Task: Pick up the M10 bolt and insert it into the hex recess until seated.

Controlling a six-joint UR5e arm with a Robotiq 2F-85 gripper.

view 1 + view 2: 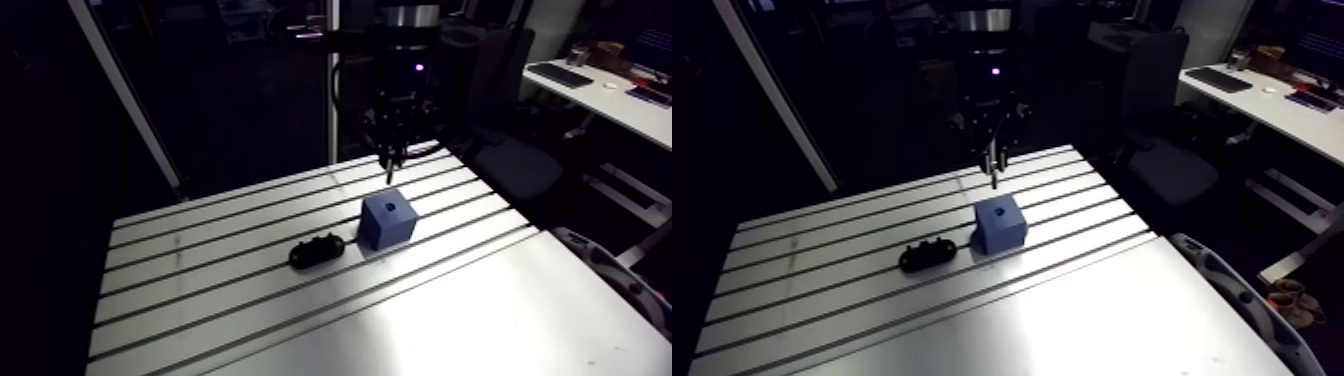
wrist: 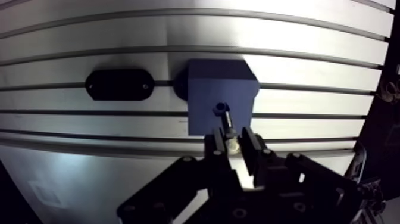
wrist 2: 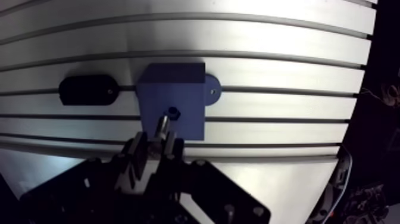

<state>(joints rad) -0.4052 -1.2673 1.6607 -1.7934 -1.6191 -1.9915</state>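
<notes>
Fingers (image 2: 252, 149) clamp the bolt (image 2: 229, 128) upright, just above the blue block (image 2: 208, 89).
Held vertical, I judge, so it can drop straight into the top recess (image 2: 221, 108), near the middle of the desk (image 1: 250, 330).

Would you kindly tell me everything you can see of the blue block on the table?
The blue block is a matte, cube-like piece, plastic by its look, standing upright on the slotted table. Its top face has one small dark hex recess, empty. A rounded tab with a small hole juts from its base. A black oval plate lies beside it, apart. The bolt in the jaws hangs over the recess, not yet inserted.
</notes>
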